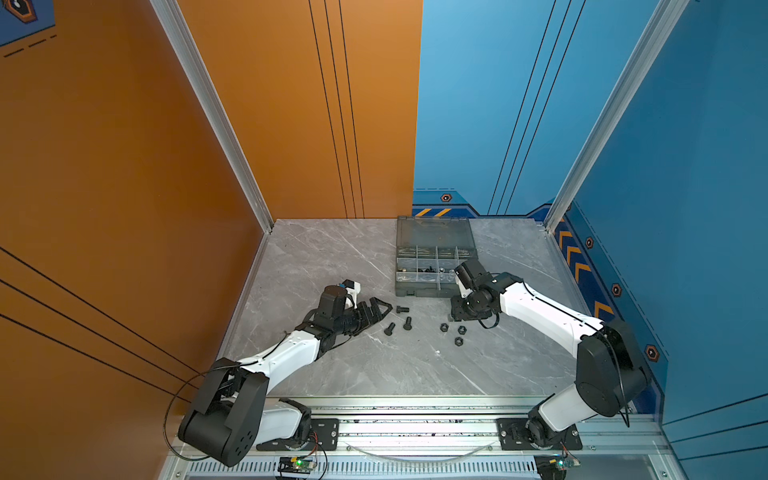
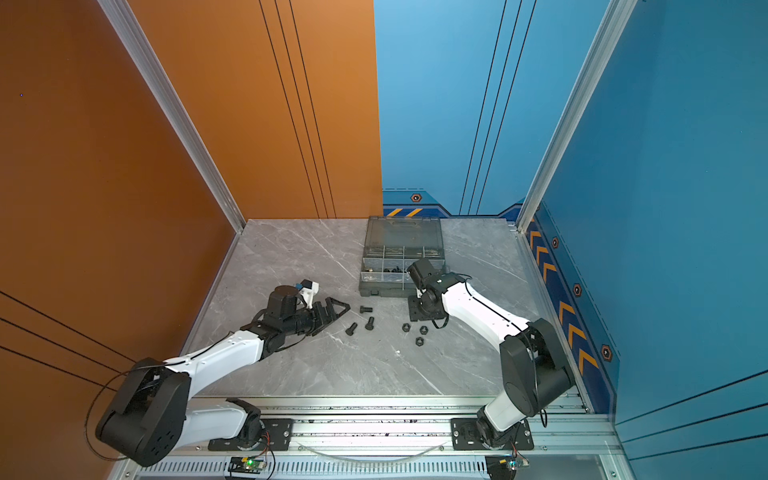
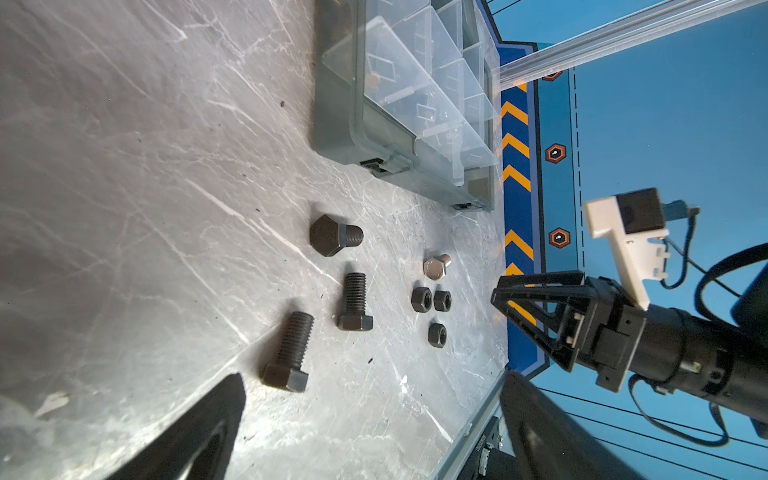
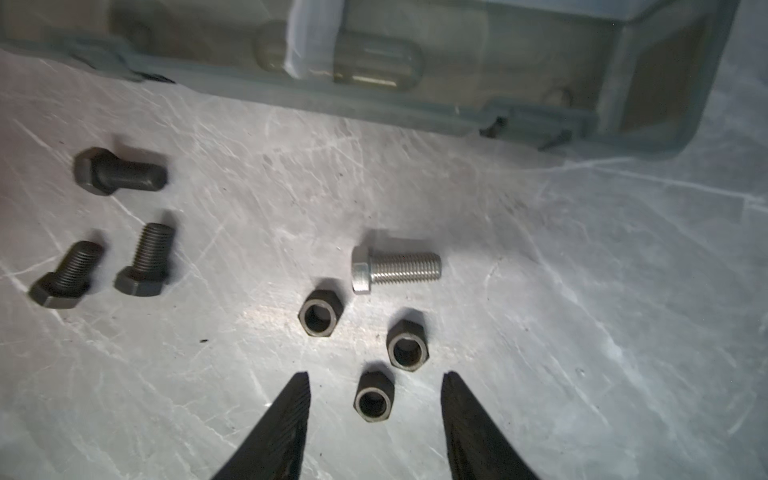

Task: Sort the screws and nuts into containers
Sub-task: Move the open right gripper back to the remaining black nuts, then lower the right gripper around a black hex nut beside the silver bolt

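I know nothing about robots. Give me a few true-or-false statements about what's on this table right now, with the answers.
1. Three black bolts lie on the table. True.
2. The silver bolt sits inside the case. False: it lies on the table beside the nuts.
3. The right tool grips a nut. False: its jaws stand apart, with nothing between them.
4. The case's lid is open. True.
5. The left tool is open and empty. True.

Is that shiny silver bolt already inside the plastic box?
No, the silver bolt lies on the table beside the black nuts, outside the box.
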Robot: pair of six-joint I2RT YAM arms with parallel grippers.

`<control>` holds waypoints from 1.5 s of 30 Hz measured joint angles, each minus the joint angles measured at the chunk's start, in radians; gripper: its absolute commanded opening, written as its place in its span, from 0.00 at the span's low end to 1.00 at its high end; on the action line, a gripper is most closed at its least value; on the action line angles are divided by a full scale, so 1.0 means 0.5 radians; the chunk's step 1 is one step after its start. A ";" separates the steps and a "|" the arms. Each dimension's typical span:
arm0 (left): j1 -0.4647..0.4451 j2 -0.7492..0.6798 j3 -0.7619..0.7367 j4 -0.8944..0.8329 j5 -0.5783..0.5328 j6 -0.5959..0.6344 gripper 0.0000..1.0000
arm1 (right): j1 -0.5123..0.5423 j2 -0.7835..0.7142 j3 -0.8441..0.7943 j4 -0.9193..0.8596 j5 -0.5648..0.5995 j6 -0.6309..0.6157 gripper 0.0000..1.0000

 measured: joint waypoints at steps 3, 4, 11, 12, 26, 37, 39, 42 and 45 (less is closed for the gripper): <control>-0.002 0.000 0.000 0.000 0.000 0.000 0.98 | 0.021 0.001 -0.093 0.015 0.025 0.072 0.56; -0.002 0.000 0.000 0.000 0.000 0.001 0.98 | 0.030 0.001 -0.115 0.023 0.031 0.088 0.56; -0.002 0.000 0.000 0.002 0.000 0.000 0.98 | 0.069 0.057 -0.216 0.125 0.051 0.182 0.56; -0.002 0.000 -0.001 0.002 0.000 0.000 0.98 | 0.069 0.072 -0.222 0.140 0.053 0.185 0.57; -0.002 0.036 -0.002 0.014 0.000 -0.001 0.98 | 0.004 0.224 -0.229 0.243 0.049 0.188 0.54; -0.002 0.045 -0.002 0.019 0.001 -0.001 0.98 | 0.004 0.266 -0.219 0.242 0.048 0.127 0.46; -0.002 0.050 -0.002 0.021 0.001 -0.001 0.98 | 0.004 0.277 -0.208 0.240 0.047 0.094 0.46; -0.002 0.053 -0.002 0.023 0.000 -0.001 0.98 | 0.004 0.300 -0.181 0.233 0.031 0.024 0.46; -0.002 0.053 -0.002 0.024 0.001 -0.001 0.98 | 0.004 0.341 -0.131 0.207 0.018 -0.041 0.45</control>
